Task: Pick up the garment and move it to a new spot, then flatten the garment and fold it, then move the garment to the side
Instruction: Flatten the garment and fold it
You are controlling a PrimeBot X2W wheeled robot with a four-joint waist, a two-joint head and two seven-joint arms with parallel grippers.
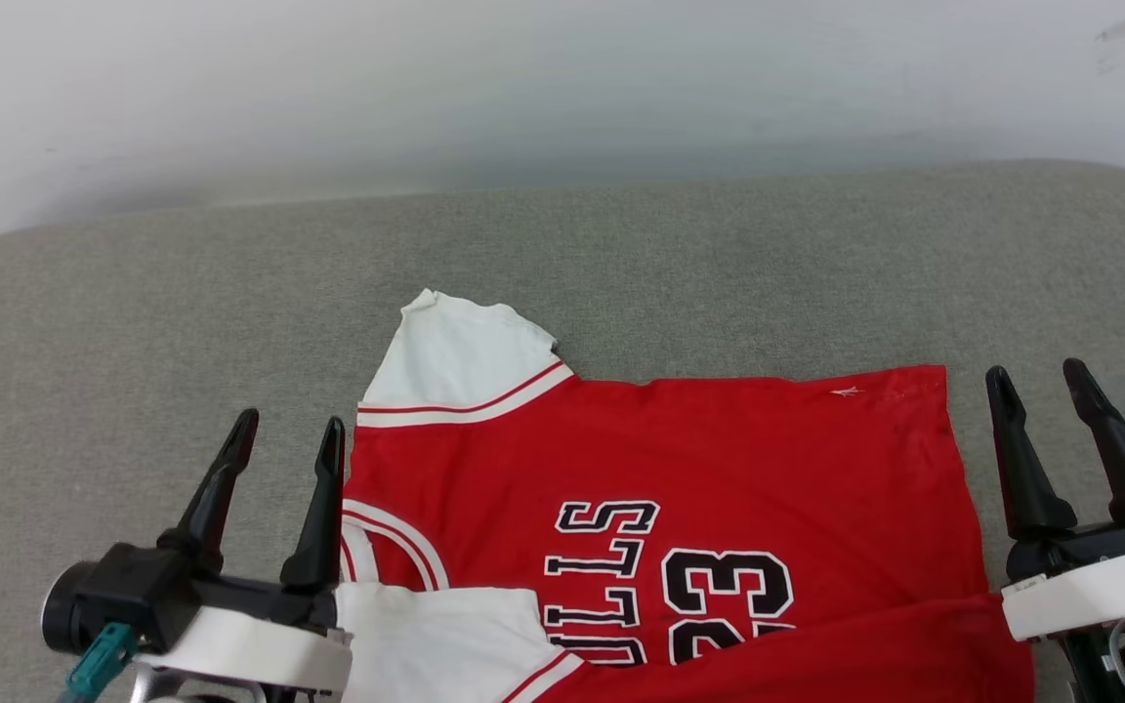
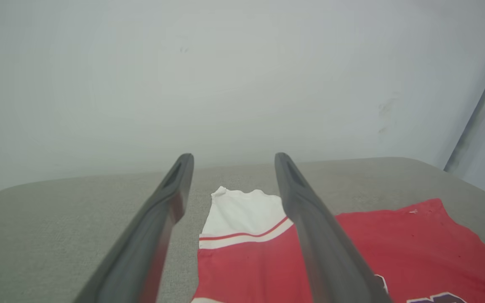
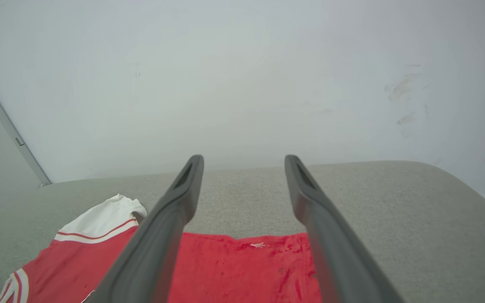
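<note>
While both arms reach forward well above the table, the left gripper (image 1: 291, 422) and right gripper (image 1: 1036, 371) stand spread and empty, flanking the red "BULLS 23" T-shirt (image 1: 719, 459), lying flat on the grey woven cushion (image 1: 621, 244), near white sleeve folded inward.

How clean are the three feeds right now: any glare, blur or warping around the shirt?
Head view: soft even light, no glare or hard shadows; garment, left pincer and right pincer sharp. Left wrist view: near fingers smeared out of focus, garment beyond clear, cushion edge bowed by the wide lens. Right wrist view: same blurred fingers, same bowed edge.
</note>
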